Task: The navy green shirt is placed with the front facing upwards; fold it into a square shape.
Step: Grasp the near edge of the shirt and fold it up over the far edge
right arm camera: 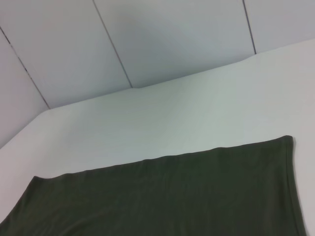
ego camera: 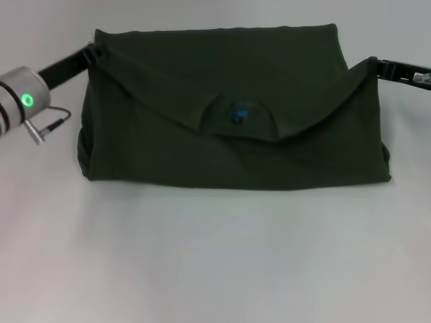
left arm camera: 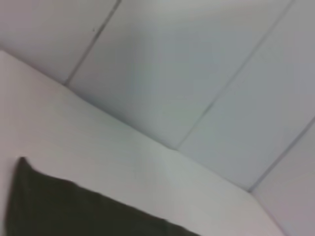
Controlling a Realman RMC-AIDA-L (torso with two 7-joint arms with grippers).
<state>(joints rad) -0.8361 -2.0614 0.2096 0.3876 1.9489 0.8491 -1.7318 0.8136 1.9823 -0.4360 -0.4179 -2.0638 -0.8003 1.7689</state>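
Jaws of both grippers are closed. Folded into a wide rectangle, the navy green shirt (ego camera: pixel 229 118) lies mid-desk (ego camera: pixel 215 256), collar (ego camera: pixel 237 116) turned toward the near side; left gripper (ego camera: pixel 96 51) and right gripper (ego camera: pixel 377 65) sit at its far corners

We see the navy green shirt (ego camera: pixel 229 114) folded on the tabletop (ego camera: pixel 215 256), left end effector (ego camera: pixel 94 52) at its far-left corner, right end effector (ego camera: pixel 380 67) at its far-right corner
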